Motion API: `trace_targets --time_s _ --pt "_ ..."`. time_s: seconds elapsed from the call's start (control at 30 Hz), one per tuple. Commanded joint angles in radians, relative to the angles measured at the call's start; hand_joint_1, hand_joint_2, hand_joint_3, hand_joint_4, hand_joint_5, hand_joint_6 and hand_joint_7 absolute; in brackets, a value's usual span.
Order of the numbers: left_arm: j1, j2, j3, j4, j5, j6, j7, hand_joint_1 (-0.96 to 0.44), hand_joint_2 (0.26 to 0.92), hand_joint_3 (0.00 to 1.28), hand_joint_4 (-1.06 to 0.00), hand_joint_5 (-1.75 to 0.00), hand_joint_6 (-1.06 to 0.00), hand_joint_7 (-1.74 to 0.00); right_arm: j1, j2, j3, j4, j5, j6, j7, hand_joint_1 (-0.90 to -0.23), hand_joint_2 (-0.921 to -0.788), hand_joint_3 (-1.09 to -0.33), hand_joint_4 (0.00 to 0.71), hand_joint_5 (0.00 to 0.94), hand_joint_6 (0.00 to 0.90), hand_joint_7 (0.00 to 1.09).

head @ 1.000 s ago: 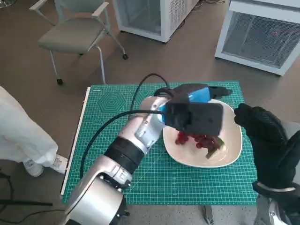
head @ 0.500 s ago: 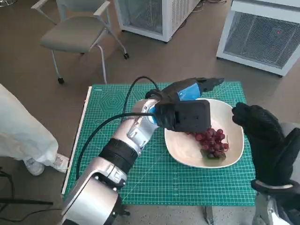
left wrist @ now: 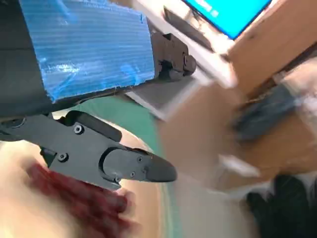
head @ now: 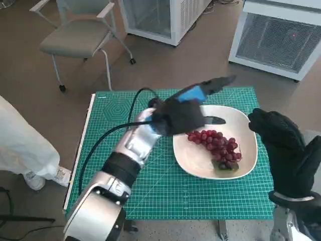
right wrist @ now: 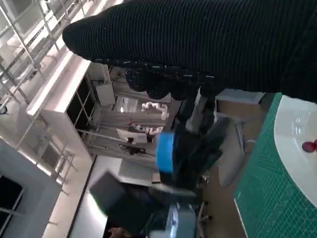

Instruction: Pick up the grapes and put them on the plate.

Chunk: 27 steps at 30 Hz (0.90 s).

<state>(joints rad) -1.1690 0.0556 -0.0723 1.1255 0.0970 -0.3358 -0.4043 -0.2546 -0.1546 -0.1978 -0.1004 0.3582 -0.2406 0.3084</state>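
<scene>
A bunch of red grapes (head: 214,144) lies in the white plate (head: 195,159) on the green mat, in the head view. My left hand (head: 193,100) hangs above the plate's far-left rim, fingers spread and holding nothing. The left wrist view is blurred; its black fingers (left wrist: 133,166) are apart over a red smear of grapes (left wrist: 84,203). My right hand (head: 283,145), in its black glove, hovers beside the plate's right rim with nothing in it. The right wrist view shows the plate's rim (right wrist: 292,148), one grape (right wrist: 309,146) and my left hand (right wrist: 185,148).
The green cutting mat (head: 150,196) covers the small table. A grey chair (head: 75,40) stands on the floor beyond the far-left corner, and white cabinets (head: 276,35) beyond the far right. A person's pale trouser leg and shoe (head: 30,155) are at the left.
My left hand has let go of the grapes and lifted up and back from the plate. The grapes now lie uncovered in the plate. My right hand has barely moved.
</scene>
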Motion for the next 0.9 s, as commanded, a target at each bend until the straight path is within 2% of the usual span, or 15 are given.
trace_targets --time_s 0.03,0.23,0.43,0.63,0.9 --pt "0.115 0.008 0.147 -0.037 -0.187 -0.031 -0.12 -0.69 0.921 0.23 -0.04 -0.01 -0.2 -0.02 0.006 0.0 0.002 0.011 0.009 0.016 0.004 -0.399 -0.921 -0.625 0.414 0.677 0.199 0.98" --pt "0.253 0.002 0.289 -0.122 -0.4 0.009 -0.281 -0.53 0.919 0.1 -0.05 -0.01 -0.22 -0.02 0.004 0.0 0.004 0.008 0.01 0.017 0.003 -0.401 -0.921 -0.624 0.415 0.676 0.198 0.98" --pt "0.386 0.019 0.351 -0.184 -0.487 -0.007 -0.355 -0.41 0.885 0.01 -0.09 -0.01 -0.28 -0.02 0.004 0.002 0.007 0.007 0.011 0.02 0.002 -0.402 -0.921 -0.621 0.418 0.675 0.2 0.97" --pt "0.474 0.031 0.374 -0.274 -0.528 0.014 -0.374 -0.37 0.87 0.0 -0.14 -0.01 -0.34 -0.02 0.004 -0.001 0.006 0.009 0.011 0.022 0.004 -0.401 -0.921 -0.621 0.42 0.674 0.202 0.97" --pt "0.585 0.019 0.353 -0.439 -0.521 0.011 -0.334 -0.4 0.908 0.01 -0.16 -0.01 -0.37 -0.01 -0.002 -0.005 0.007 0.014 0.011 0.03 0.009 -0.402 -0.921 -0.621 0.422 0.671 0.205 0.96"
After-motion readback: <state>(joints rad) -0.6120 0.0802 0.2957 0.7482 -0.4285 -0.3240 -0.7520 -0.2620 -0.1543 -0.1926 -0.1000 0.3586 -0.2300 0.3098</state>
